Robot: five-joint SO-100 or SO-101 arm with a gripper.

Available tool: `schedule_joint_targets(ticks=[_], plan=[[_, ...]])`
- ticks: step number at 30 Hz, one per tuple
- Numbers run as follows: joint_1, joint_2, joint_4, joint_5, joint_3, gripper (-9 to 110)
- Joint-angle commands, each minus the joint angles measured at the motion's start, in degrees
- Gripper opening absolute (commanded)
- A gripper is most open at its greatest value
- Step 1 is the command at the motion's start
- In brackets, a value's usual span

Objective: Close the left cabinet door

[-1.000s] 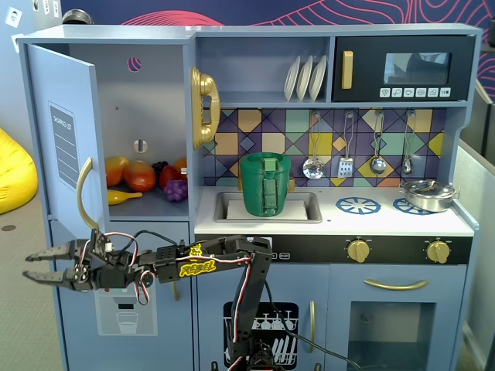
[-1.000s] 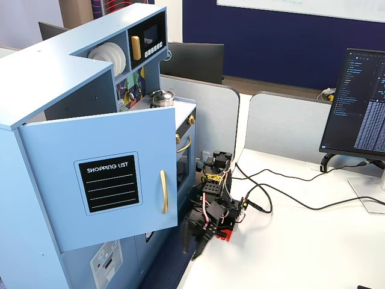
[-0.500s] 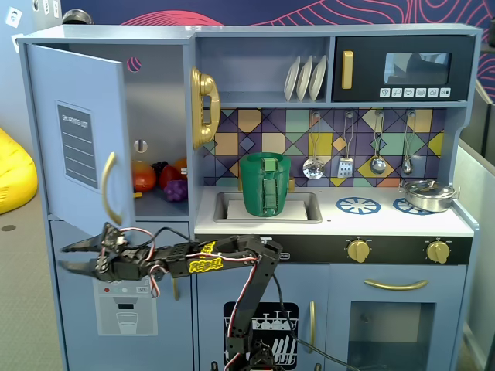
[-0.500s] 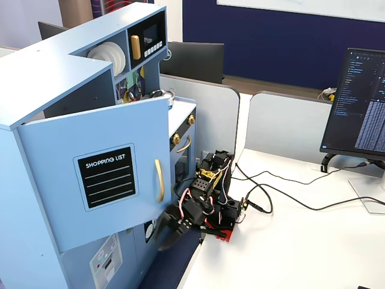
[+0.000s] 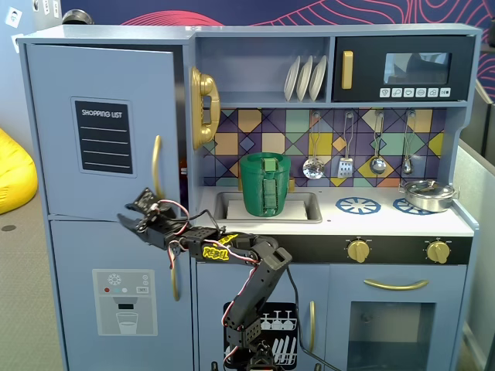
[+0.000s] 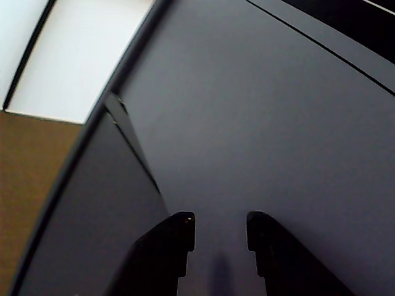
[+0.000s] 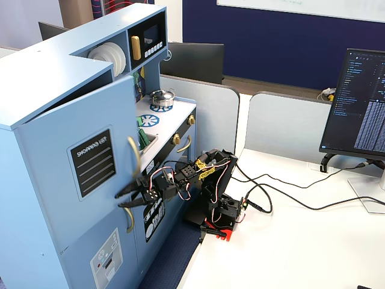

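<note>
blue-grey left cabinet door [image 5: 100,127] with black "shopping list" panel [image 5: 103,136] and curved gold handle [image 5: 156,165]; upper left of the toy kitchen in a fixed view, hanging slightly ajar, its top edge off the cabinet frame in another fixed view [image 7: 72,162]. gripper [image 5: 133,214] black, fingers spread wide with nothing between them, tips at the door's lower edge just below the handle; contact with the panel cannot be told. wrist view: both fingertips [image 6: 179,237] apart over plain grey door surface [image 6: 259,123]. below: blue door with ice and water dispenser graphic [image 5: 124,301]. right of the door: gold toy phone [image 5: 203,108], green basket in the sink [image 5: 265,184], white plates [image 5: 304,78], black microwave door [image 5: 402,69], steel pot [image 5: 427,195]. arm base on white table [image 7: 301,253] beside a monitor [image 7: 361,102].
</note>
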Motion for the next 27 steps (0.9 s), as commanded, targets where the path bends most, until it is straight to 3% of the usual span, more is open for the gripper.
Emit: schedule_joint_targets(ticks=[1,11,17,22,27], plan=[[4.2,2.9,-2.3,1.0,-0.9,0],[7.9,-1.8,-4.8,1.1,-4.2,0],[6.0,11.4,-0.4,3.9,9.5,0],[13.7,33.8,21.4,12.8,23.6,0],[29.7,50.3,49.2,22.0,32.1,0]])
